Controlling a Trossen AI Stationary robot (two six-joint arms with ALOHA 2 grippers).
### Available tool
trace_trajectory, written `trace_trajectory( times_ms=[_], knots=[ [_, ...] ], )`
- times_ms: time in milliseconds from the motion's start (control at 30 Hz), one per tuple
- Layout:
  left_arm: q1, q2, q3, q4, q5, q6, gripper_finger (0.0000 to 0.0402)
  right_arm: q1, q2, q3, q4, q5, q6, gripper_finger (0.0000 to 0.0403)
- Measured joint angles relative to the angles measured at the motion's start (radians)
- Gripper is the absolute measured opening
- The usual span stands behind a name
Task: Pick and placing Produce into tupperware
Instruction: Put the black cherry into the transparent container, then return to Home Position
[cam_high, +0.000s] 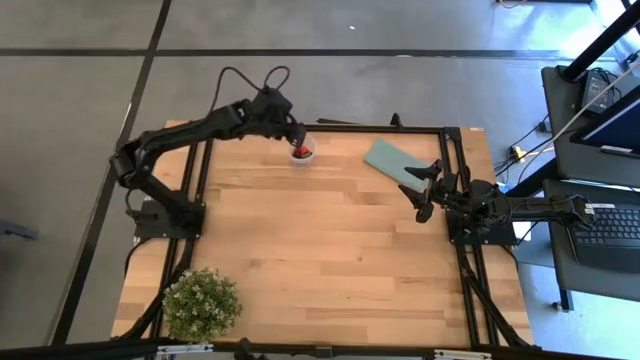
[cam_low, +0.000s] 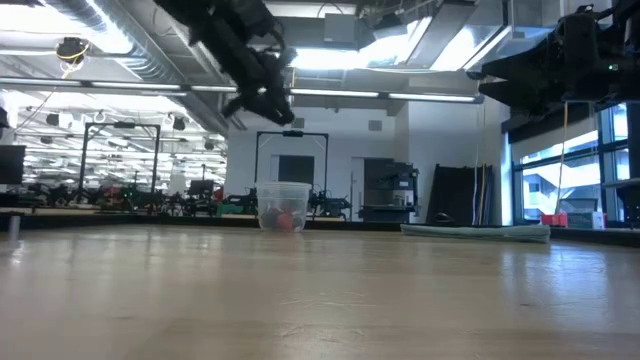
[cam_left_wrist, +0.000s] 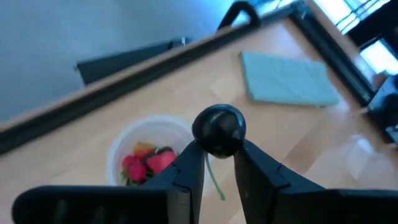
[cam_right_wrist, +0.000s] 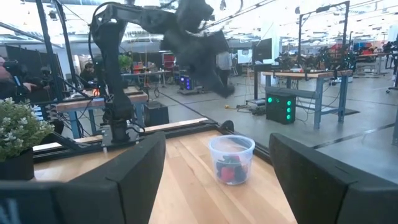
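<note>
The tupperware (cam_high: 303, 153), a small clear round cup, stands upright on its base near the table's far edge and holds red and dark produce (cam_left_wrist: 148, 163). My left gripper (cam_left_wrist: 219, 150) hovers just above the cup (cam_low: 283, 207), shut on one dark maroon berry (cam_left_wrist: 219, 129) with a thin green stem (cam_left_wrist: 214, 180). My right gripper (cam_high: 422, 190) waits open above the table's right side, pointing toward the cup (cam_right_wrist: 231, 158). No loose produce shows on the table. My left gripper pinches the dark maroon berry (cam_left_wrist: 219, 132) between its two fingertips (cam_left_wrist: 191, 157), coming from above and slanting down. The berry is lifted clear, above and just beside the cup's rim (cam_left_wrist: 180, 124). Its green stem hangs down between the fingers.
A flat teal rectangular piece (cam_high: 392, 160) lies on the table right of the cup, near the far right corner. A leafy potted plant (cam_high: 202, 303) stands at the near left corner. Black frame rails (cam_high: 200, 170) run along the table's sides. Bare wood fills the middle.
</note>
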Motion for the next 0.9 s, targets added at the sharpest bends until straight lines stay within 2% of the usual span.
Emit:
trace_trajectory(
  times_ms=[267, 500, 733, 900],
  knots=[
    [-0.001, 0.173, 0.0, -0.05, -0.006, 0.034, 0.0055, 0.0, 0.0, 0.0, 0.0, 0.0, 0.001, 0.0288],
    [-0.005, 0.26, 0.0, -0.018, -0.032, 0.059, 0.0031, 0.0, 0.0, 0.0, -0.001, 0.0, 0.0, 0.0288],
    [-0.008, 0.255, 0.0, -0.011, -0.02, 0.06, 0.0008, 0.0, 0.0, 0.0, -0.001, 0.0, 0.0, 0.0288],
    [-0.008, 0.136, 0.064, -0.009, 0.016, 0.107, 0.0001, 0.0, 0.0, 0.0, 0.003, 0.0, 0.001, 0.0288]
  ],
)
